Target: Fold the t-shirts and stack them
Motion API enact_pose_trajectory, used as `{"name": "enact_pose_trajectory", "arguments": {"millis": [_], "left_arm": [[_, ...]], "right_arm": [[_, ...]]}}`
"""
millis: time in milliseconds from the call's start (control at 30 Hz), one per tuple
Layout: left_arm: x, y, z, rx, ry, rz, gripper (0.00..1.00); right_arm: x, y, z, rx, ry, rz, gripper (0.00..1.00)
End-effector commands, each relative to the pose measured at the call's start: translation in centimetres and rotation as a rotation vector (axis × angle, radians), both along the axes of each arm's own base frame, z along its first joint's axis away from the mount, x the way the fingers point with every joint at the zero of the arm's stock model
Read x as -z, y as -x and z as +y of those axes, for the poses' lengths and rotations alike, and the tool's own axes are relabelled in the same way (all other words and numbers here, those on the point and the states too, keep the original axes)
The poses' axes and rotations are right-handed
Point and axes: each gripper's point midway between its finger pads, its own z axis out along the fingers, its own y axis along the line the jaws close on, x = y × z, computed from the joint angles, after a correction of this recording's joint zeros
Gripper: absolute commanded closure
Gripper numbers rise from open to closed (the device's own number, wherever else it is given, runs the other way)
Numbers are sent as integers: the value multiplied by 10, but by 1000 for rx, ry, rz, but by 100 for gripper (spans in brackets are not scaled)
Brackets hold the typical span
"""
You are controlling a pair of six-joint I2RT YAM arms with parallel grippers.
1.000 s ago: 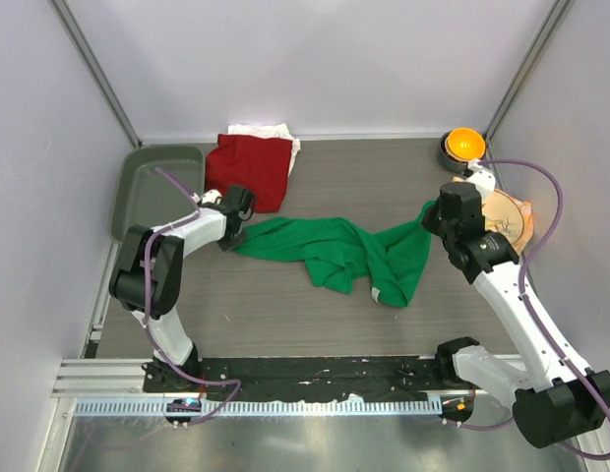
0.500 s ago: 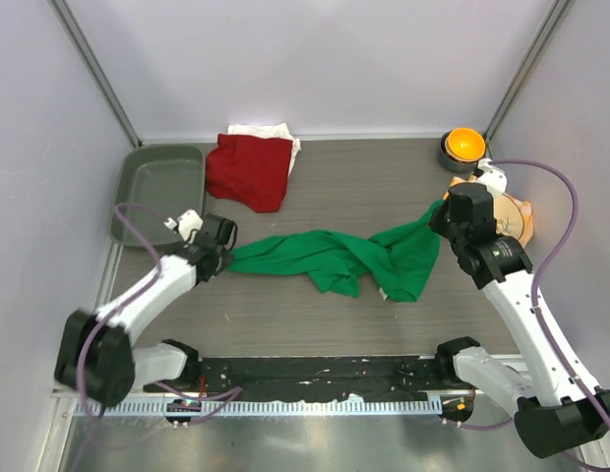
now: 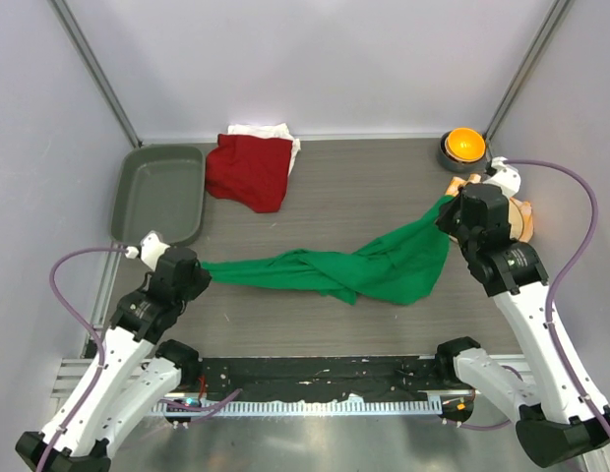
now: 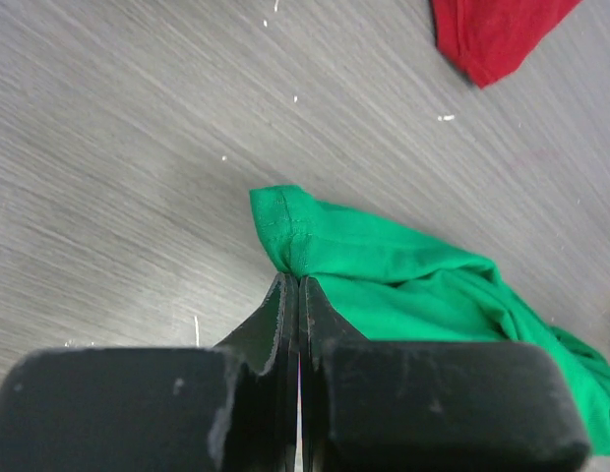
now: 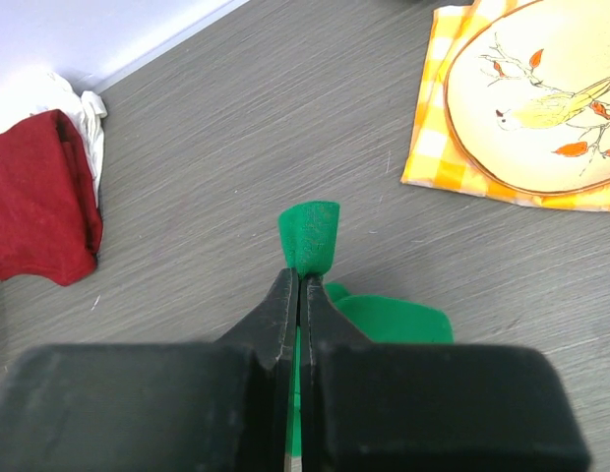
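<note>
The green t-shirt (image 3: 359, 270) lies lengthwise from lower left to right of frame, one end clenched in the jaws of the left gripper (image 3: 203, 269), the other in the right gripper (image 3: 446, 208).

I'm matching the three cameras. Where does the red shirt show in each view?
Top external: red shirt near the far edge, left of centre.
Left wrist: red shirt in the top right corner.
Right wrist: red shirt at the left edge, mid-height.
Shared landmark: the green shirt, seen in all three.
</note>
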Motion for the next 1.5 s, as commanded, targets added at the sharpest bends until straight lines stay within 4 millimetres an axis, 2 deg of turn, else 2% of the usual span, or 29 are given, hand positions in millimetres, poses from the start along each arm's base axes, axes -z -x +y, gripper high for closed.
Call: {"name": "enact_pose_trajectory", "arguments": {"millis": [0, 133, 233, 300, 333, 400, 433, 467, 500, 533, 567, 600, 667, 700, 800, 867, 900, 1000, 1033, 1133, 1167, 1233, 1267, 1300, 1333, 1367, 1400, 1467], "left_arm": [[2, 15, -16, 74, 82, -8, 100], [5, 26, -40, 164, 164, 3, 100], [1, 26, -65, 286, 176, -15, 100], [-15, 20, -80, 350, 190, -83, 100], [-24, 18, -84, 372, 189, -117, 100], [-58, 8, -94, 433, 190, -226, 100], [-72, 5, -98, 457, 191, -262, 100], [-89, 0, -102, 490, 170, -323, 100], [-112, -5, -107, 510, 169, -360, 100], [-124, -6, -109, 526, 164, -377, 100], [-136, -8, -111, 542, 155, -403, 100], [-160, -10, -111, 556, 134, -454, 100], [-180, -15, -107, 543, 105, -496, 100], [-203, -14, -103, 544, 86, -548, 100], [-233, -6, -99, 570, 69, -617, 100], [-238, 4, -99, 609, 79, -635, 100], [-237, 8, -99, 616, 84, -637, 100], [-213, 15, -104, 650, 117, -589, 100], [-189, 14, -108, 656, 127, -532, 100], [-144, 18, -125, 713, 180, -417, 100], [-112, 17, -132, 714, 203, -340, 100], [-67, 19, -141, 718, 238, -226, 96], [-28, 20, -143, 691, 260, -150, 62], [-8, 21, -142, 670, 264, -107, 47], [1, 19, -146, 663, 280, -108, 34], [25, 24, -143, 635, 288, -57, 12], [32, 25, -143, 632, 291, -47, 0], [32, 26, -146, 643, 294, -51, 0]], "right_arm": [[-43, 6, -9, 31, 1, -111, 99], [-47, 5, -10, 36, 11, -105, 99], [-50, -1, -3, 7, -7, -120, 99], [-56, -7, 5, -20, -34, -146, 99], [-61, -17, 10, -35, -42, -162, 99], [-79, -30, 20, -75, -55, -202, 99], [-83, -46, 37, -146, -70, -206, 99], [-88, -54, 46, -192, -62, -207, 99], [-113, -60, 53, -224, -74, -258, 99], [-126, -64, 67, -294, -89, -286, 99], [-129, -73, 75, -327, -88, -283, 99], [-154, -72, 79, -352, -96, -341, 99], [-178, -73, 95, -439, -111, -402, 99], [-201, -69, 95, -442, -116, -449, 99], [-223, -61, 92, -440, -107, -486, 99], [-227, -53, 89, -439, -97, -491, 99], [-228, -48, 84, -423, -91, -495, 99], [-216, -44, 71, -364, -70, -449, 99], [-206, -42, 69, -353, -67, -407, 99], [-182, -42, 62, -321, -44, -323, 99], [-176, -43, 58, -304, -30, -304, 99], [-165, -44, 51, -268, -3, -260, 99], [-160, -45, 49, -263, 11, -244, 99], [-157, -45, 48, -261, 18, -231, 99], [-154, -46, 46, -252, 28, -221, 99], [-152, -46, 45, -246, 36, -214, 99], [-151, -47, 44, -243, 43, -210, 99], [-150, -47, 43, -239, 49, -206, 99]]}}
